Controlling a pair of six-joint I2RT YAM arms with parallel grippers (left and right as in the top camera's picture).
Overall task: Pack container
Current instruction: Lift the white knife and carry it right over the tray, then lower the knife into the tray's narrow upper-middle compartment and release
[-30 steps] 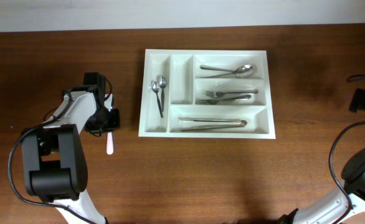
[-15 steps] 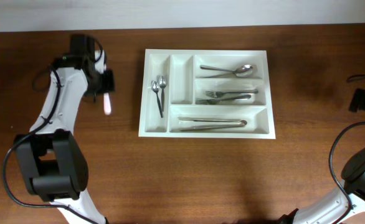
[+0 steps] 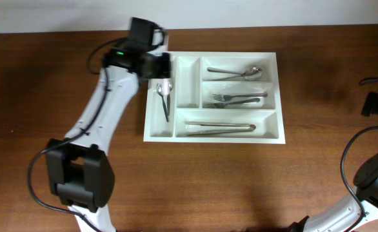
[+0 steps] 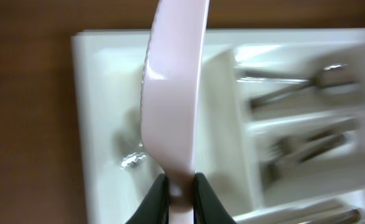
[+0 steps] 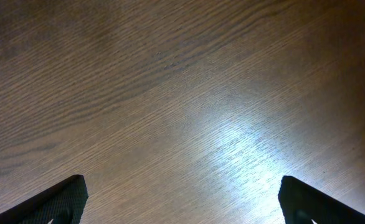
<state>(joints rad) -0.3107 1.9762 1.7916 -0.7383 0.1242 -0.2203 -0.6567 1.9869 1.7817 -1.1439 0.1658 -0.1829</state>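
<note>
The container is a white cutlery tray point(image 3: 215, 138) at the table's centre back. My left gripper point(image 3: 155, 65) hovers over its far left corner, above the leftmost narrow compartment. In the left wrist view the jaws point(image 4: 179, 186) are shut on a pale pink plastic utensil point(image 4: 173, 93) that points out over the tray point(image 4: 98, 118). In the overhead view the utensil is mostly hidden under the gripper. My right gripper point(image 3: 376, 103) is at the far right edge, away from the tray. Its fingers point(image 5: 182, 199) are wide open over bare wood.
Two small spoons point(image 3: 165, 90) lie in the tray's leftmost narrow compartment. A large spoon point(image 3: 237, 72), forks point(image 3: 234, 99) and long metal pieces point(image 3: 218, 127) lie in the three long ones. The second narrow compartment point(image 3: 188, 80) has nothing in it.
My left arm has lifted the pink utensil off the table at the left and carried it back and to the right, to above the tray's far left corner. The right arm has not moved.
</note>
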